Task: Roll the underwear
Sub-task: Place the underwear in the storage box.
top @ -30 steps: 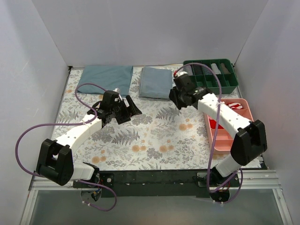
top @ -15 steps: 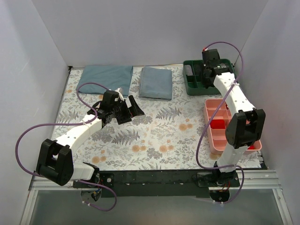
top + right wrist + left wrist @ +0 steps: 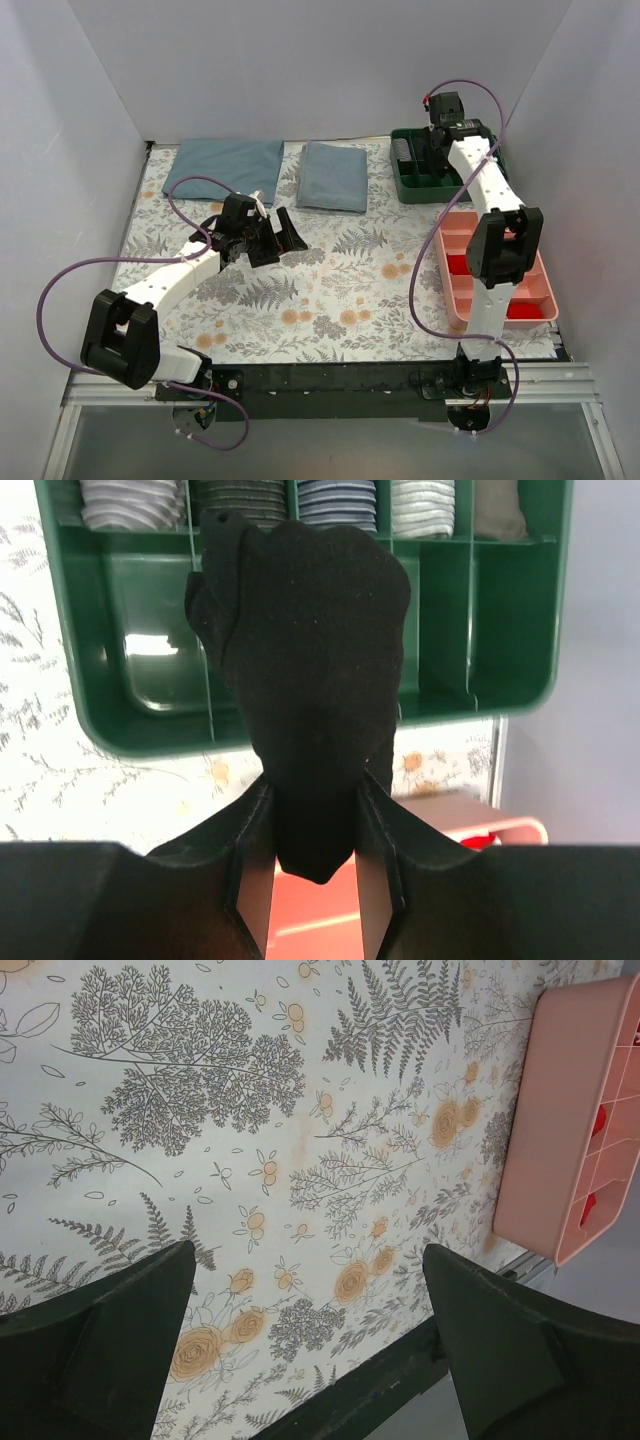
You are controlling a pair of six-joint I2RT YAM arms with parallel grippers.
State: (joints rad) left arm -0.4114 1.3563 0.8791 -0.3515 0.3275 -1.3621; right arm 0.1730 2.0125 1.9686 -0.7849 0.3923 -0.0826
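The flower-patterned counter carries two blue cloths at the back, a green tray at the far right and a pink tray nearer. The right hand hangs over the green tray, clamped on the black underwear, which sits bunched between its fingers. The left hand hovers over bare counter, fingers wide apart.
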